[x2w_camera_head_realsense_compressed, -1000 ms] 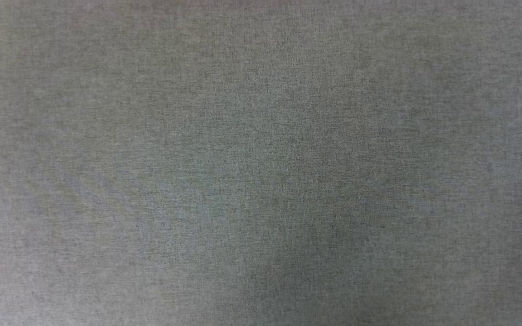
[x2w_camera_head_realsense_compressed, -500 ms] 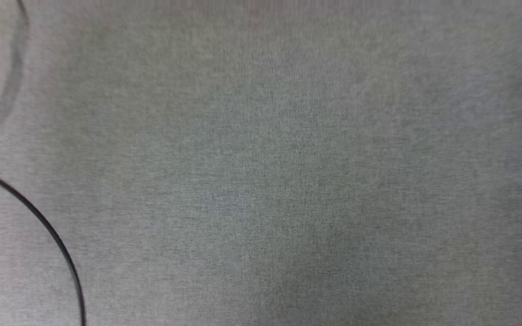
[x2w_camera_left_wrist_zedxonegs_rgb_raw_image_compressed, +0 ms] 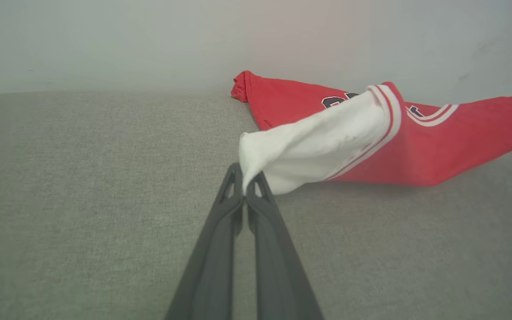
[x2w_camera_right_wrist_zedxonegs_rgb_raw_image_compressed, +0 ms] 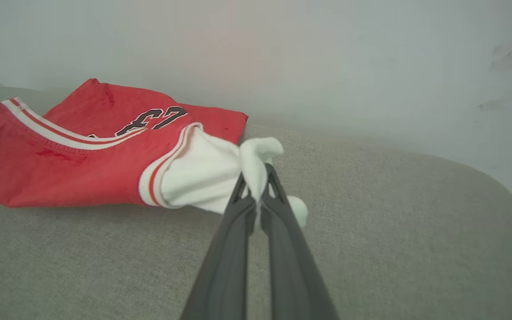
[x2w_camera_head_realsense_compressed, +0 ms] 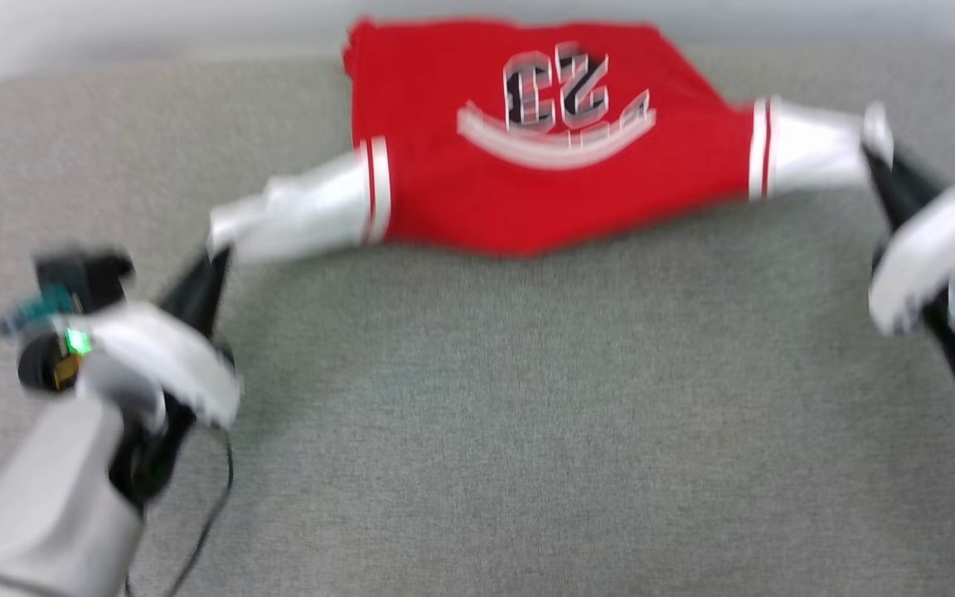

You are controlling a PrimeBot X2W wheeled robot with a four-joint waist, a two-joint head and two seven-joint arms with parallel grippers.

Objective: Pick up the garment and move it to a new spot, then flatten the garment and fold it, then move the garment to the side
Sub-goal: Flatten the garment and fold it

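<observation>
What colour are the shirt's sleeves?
The garment has white sleeves with red-and-white striped trim; clearest in the left wrist view.

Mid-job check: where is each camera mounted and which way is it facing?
Head view: on the head, facing forward and down at the garment; left gripper and right gripper show.
Left wrist view: looks along its shut fingers at a pinched white sleeve.
Right wrist view: same, opposite sleeve.
Shared by both wrists: the garment's number graphic.
</observation>
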